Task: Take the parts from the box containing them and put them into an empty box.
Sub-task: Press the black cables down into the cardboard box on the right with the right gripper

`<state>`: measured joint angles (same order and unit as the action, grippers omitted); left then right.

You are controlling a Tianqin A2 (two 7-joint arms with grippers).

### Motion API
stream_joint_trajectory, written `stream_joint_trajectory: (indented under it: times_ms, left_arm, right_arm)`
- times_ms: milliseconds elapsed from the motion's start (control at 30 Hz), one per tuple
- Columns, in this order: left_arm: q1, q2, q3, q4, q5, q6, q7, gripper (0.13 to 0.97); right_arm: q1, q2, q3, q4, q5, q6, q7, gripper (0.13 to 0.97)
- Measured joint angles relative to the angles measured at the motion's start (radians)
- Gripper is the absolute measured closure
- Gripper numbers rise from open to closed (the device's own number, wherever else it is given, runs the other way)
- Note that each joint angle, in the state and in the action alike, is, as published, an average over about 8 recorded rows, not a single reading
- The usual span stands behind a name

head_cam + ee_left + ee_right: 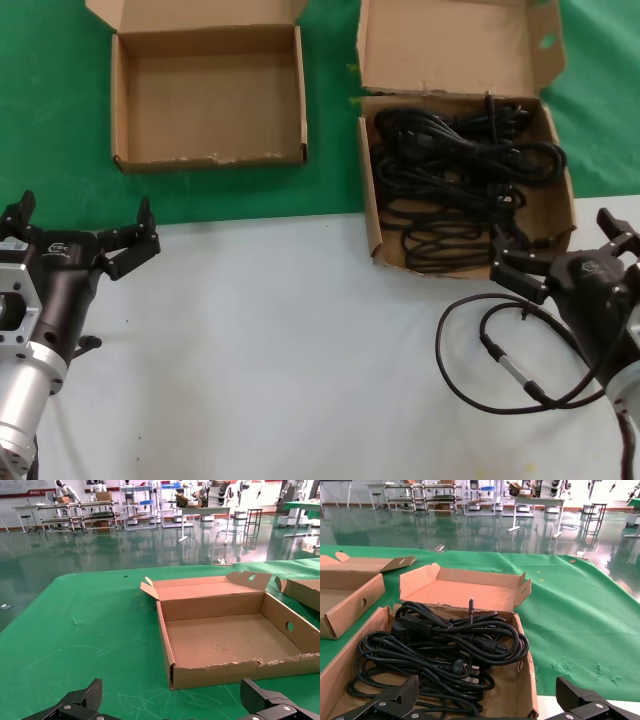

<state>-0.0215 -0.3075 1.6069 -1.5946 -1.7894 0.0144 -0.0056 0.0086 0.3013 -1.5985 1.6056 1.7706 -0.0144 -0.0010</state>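
Right end effector (560,262) open beside cord-filled box (372,200).

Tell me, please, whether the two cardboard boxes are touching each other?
Apart. The head view shows a strip of green cloth between the empty box and the box of power cords.

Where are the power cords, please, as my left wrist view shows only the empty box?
Observer: The power cords lie coiled in the larger cardboard box, on the empty box's right.
Operator: Is the right gripper near them?
Observer: The right gripper hovers open at that box's front wall, holding nothing.
Operator: And my left gripper?
Observer: The left gripper hangs open over the white table, facing the empty box.
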Motion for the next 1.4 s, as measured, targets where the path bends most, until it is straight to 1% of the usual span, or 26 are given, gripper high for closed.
stream_joint_trajectory:
  times_ms: [300, 600, 867, 933, 1000, 1100, 1267, 1300, 1400]
  left_arm:
    - [0.0, 0.0, 0.0, 0.0, 0.0, 0.0, 0.0, 0.132]
    - [0.0, 0.0, 0.0, 0.0, 0.0, 0.0, 0.0, 0.151]
    - [0.0, 0.0, 0.0, 0.0, 0.0, 0.0, 0.0, 0.234]
    - [0.0, 0.0, 0.0, 0.0, 0.0, 0.0, 0.0, 0.234]
    - [0.0, 0.0, 0.0, 0.0, 0.0, 0.0, 0.0, 0.234]
    - [0.0, 0.0, 0.0, 0.0, 0.0, 0.0, 0.0, 0.29]
    - [0.0, 0.0, 0.0, 0.0, 0.0, 0.0, 0.0, 0.382]
    - [0.0, 0.0, 0.0, 0.0, 0.0, 0.0, 0.0, 0.382]
    - [0.0, 0.0, 0.0, 0.0, 0.0, 0.0, 0.0, 0.461]
  right_arm:
    - [0.0, 0.0, 0.0, 0.0, 0.0, 0.0, 0.0, 0.129]
    - [0.0, 0.0, 0.0, 0.0, 0.0, 0.0, 0.0, 0.129]
    - [-0.002, 0.006, -0.002, 0.004, -0.003, -0.001, -0.003, 0.129]
    - [-0.004, 0.011, 0.001, 0.009, -0.007, -0.013, -0.02, 0.129]
    - [-0.008, 0.016, 0.008, 0.016, -0.013, -0.035, -0.052, 0.129]
    - [-0.012, 0.033, 0.028, 0.031, -0.025, -0.095, -0.14, 0.129]
    - [-0.004, 0.081, 0.073, 0.058, -0.061, -0.241, -0.357, 0.129]
    - [0.001, 0.091, 0.081, 0.062, -0.07, -0.271, -0.405, 0.129]
    - [0.022, 0.124, 0.097, 0.069, -0.09, -0.353, -0.548, 0.129]
